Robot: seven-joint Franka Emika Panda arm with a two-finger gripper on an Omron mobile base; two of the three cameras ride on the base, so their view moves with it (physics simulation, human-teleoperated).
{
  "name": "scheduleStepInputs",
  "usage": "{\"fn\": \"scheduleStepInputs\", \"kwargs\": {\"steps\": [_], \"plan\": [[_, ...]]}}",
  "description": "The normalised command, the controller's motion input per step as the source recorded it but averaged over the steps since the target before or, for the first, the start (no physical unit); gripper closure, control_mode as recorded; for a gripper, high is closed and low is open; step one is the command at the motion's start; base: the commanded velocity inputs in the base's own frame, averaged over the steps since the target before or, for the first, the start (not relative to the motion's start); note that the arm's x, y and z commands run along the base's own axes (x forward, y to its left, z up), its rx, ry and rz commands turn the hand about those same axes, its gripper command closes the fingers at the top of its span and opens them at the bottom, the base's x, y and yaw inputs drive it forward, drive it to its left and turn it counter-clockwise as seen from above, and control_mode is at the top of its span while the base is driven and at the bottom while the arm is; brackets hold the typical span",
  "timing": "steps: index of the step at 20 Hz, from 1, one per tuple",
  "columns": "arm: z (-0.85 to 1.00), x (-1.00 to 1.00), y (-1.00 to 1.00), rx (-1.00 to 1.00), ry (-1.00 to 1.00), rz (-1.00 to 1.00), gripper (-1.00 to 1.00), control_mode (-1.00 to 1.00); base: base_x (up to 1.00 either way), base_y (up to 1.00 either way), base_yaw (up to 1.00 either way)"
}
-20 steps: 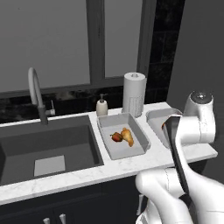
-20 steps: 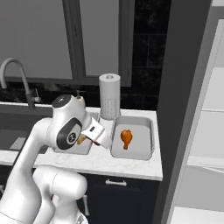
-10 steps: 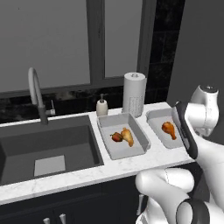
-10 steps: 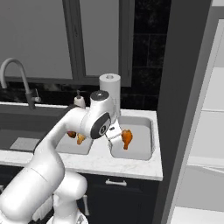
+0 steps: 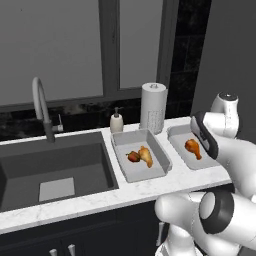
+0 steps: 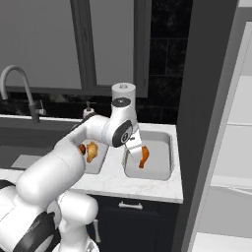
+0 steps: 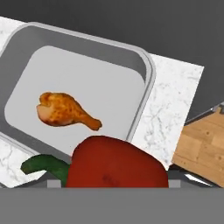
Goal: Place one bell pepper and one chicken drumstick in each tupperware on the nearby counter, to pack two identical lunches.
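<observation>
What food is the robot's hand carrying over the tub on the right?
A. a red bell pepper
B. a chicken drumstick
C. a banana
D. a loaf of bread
A. In the hand view the red bell pepper with its green stem sits right at the gripper, above the right tupperware, where one chicken drumstick already lies.

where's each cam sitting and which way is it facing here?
Left base view: behind the arm, on its left, looking forward and down at the counter, sink and both tupperwares; white arm at lower right.
Right base view: behind, on the right, same counter; arm from lower left reaching over the right tupperware.
Hand view: on the hand, looking down into that tupperware; red bell pepper in the pincer.
All three share its drumstick.
</observation>
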Motion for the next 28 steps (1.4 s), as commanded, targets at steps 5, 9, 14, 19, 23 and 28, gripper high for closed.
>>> {"fn": "scheduleStepInputs", "kwargs": {"steps": [5,9,14,19,23,28], "plan": [[-0.31,0.39,-0.29,0.00,0.00,-0.09,1.00,-1.00,0.00,0.00,0.00],[-0.32,0.47,-0.20,0.00,0.00,-0.08,1.00,-1.00,0.00,0.00,0.00],[-0.28,0.49,-0.29,0.00,0.00,-0.06,1.00,-1.00,0.00,0.00,0.00],[-0.31,0.49,-0.27,0.00,0.00,-0.03,1.00,-1.00,0.00,0.00,0.00],[-0.39,0.52,-0.11,0.00,0.00,-0.02,1.00,-1.00,0.00,0.00,0.00],[-0.36,0.44,-0.18,0.00,0.00,-0.02,1.00,-1.00,0.00,0.00,0.00]]}}
